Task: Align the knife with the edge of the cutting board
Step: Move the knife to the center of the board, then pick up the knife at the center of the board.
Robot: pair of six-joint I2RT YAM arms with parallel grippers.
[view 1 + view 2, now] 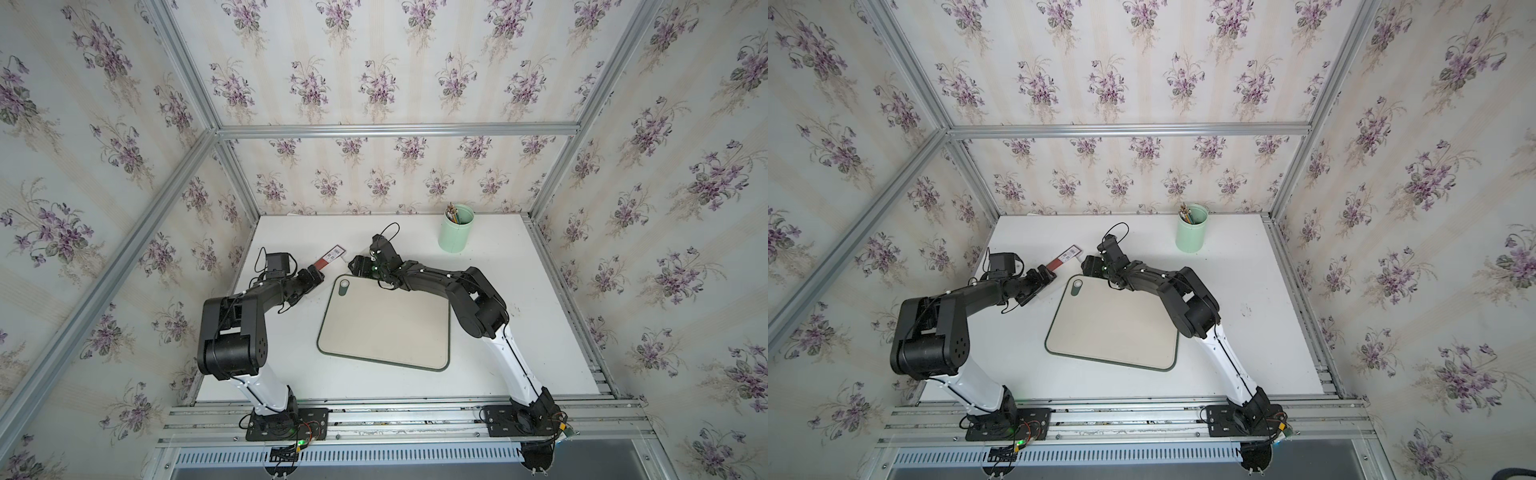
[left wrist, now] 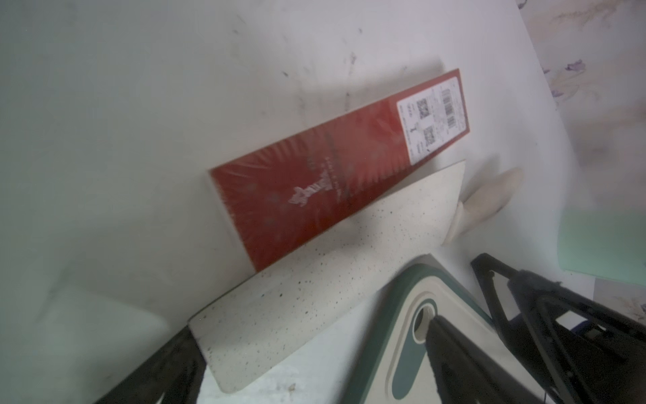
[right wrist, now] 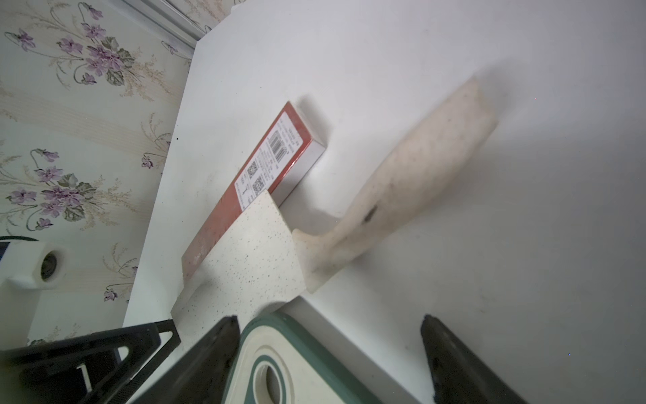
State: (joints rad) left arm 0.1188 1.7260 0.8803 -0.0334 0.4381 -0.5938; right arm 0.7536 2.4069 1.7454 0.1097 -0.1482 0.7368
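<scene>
The cutting board (image 1: 386, 328) lies at the centre of the table (image 1: 519, 332). Its green oval hole-tab sits at the far-left corner.

The knife (image 2: 314, 290) lies on the table just beyond that corner, between the board and a slim red box (image 1: 331, 257). The blade's long side rests against the box, and the handle (image 3: 419, 168) points far-right. The knife lies slantwise to the board's edges. Whether the blade touches the board's rim cannot be determined. In both top views the arms hide most of the knife.

The left gripper (image 1: 318, 277) is low over the blade's free end, jaws spread wide, holding nothing. One finger (image 2: 167, 367) stands at the blade's tip.

The right gripper (image 1: 353, 264) is over the board's far-left corner, jaws apart and empty. The tab corner shows between its fingers (image 3: 209, 353).

A green pencil cup (image 1: 456, 230) stands far-right, well apart.
</scene>
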